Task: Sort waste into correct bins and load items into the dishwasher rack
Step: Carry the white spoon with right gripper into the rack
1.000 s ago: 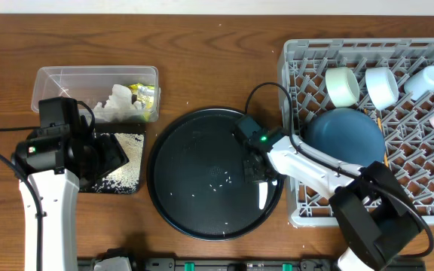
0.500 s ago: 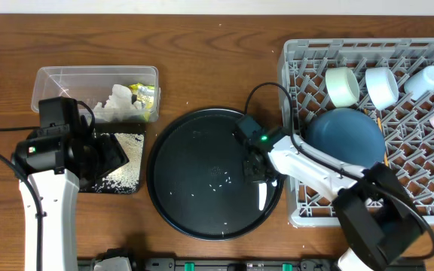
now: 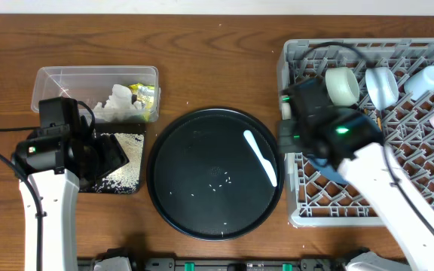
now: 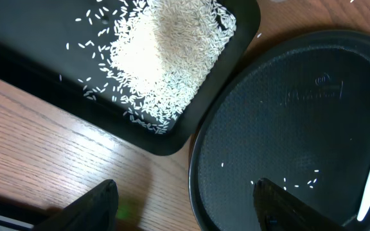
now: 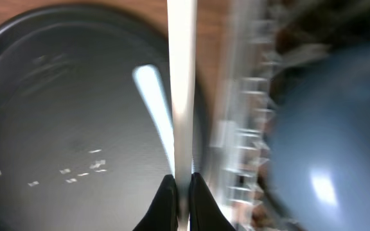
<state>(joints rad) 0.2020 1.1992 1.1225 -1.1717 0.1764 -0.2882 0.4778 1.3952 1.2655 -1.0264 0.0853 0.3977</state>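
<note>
My right gripper (image 5: 182, 179) is shut on a long white piece. It is raised over the seam between the round black tray (image 5: 56, 115) and the dishwasher rack (image 5: 243, 128). The view is blurred. From overhead the white spoon (image 3: 261, 158) lies slantwise on the tray's right side, beside my right arm (image 3: 315, 124). The dark-blue bowl (image 5: 326, 128) sits in the rack. My left gripper (image 4: 185, 189) is open and empty, well above the shallow black tray of rice (image 4: 166, 58).
The clear tub (image 3: 51, 79) holds tissues (image 3: 115, 102) and a yellow-green wrapper (image 3: 145, 94). Pale cups (image 3: 343, 84) (image 3: 383, 86) (image 3: 426, 79) stand in the rack (image 3: 292, 60). A few rice grains (image 3: 218, 181) lie on the round tray.
My right arm has risen off the round tray and swung up and right to the rack's left edge. The spoon now shows in full. The left arm has not moved.
</note>
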